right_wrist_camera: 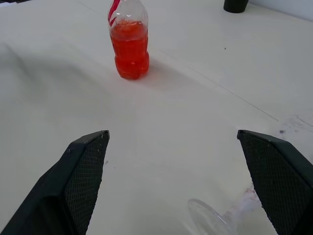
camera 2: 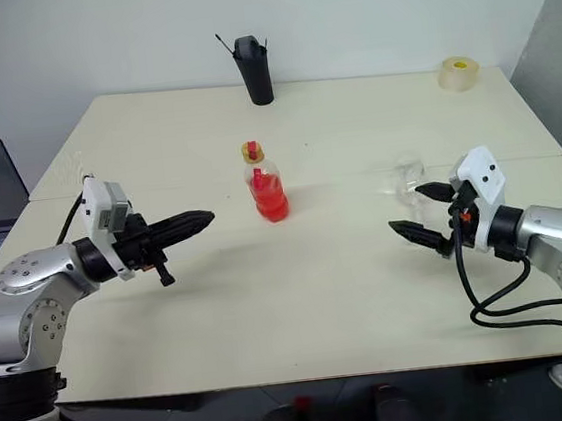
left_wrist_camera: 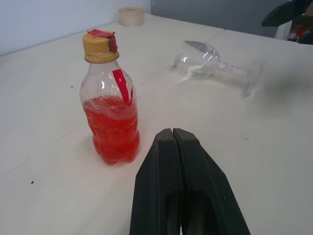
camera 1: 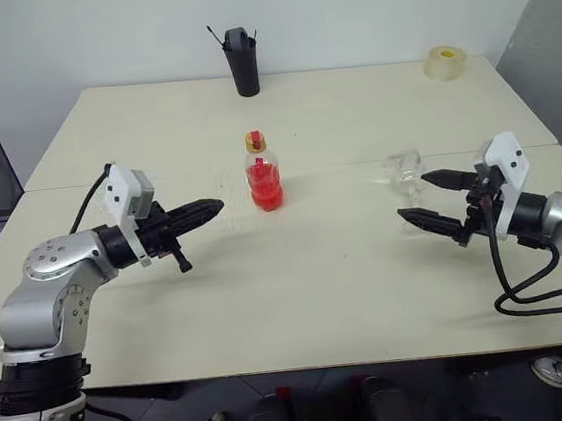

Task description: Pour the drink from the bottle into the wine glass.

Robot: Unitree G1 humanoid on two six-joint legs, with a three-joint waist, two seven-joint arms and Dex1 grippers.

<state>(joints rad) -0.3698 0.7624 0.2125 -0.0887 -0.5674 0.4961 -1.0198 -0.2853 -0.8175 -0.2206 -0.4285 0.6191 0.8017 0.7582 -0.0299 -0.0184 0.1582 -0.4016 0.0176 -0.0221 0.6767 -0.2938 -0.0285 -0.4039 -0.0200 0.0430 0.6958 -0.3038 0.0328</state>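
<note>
**Black fingers ready, glass lying on its side**

I see my left gripper (left_wrist_camera: 172, 139) pressed fully closed and empty, pointing toward the bottle (camera 1: 262, 170), which stands upright mid-table with the red drink (left_wrist_camera: 113, 129) inside. My right gripper (camera 1: 431, 198) is spread wide, holding nothing, just beside the wine glass (left_wrist_camera: 210, 61) lying tipped over.

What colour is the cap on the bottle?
The cap of the bottle is yellow-orange, with a piece of red tape on top; the left wrist view shows it best.
</note>
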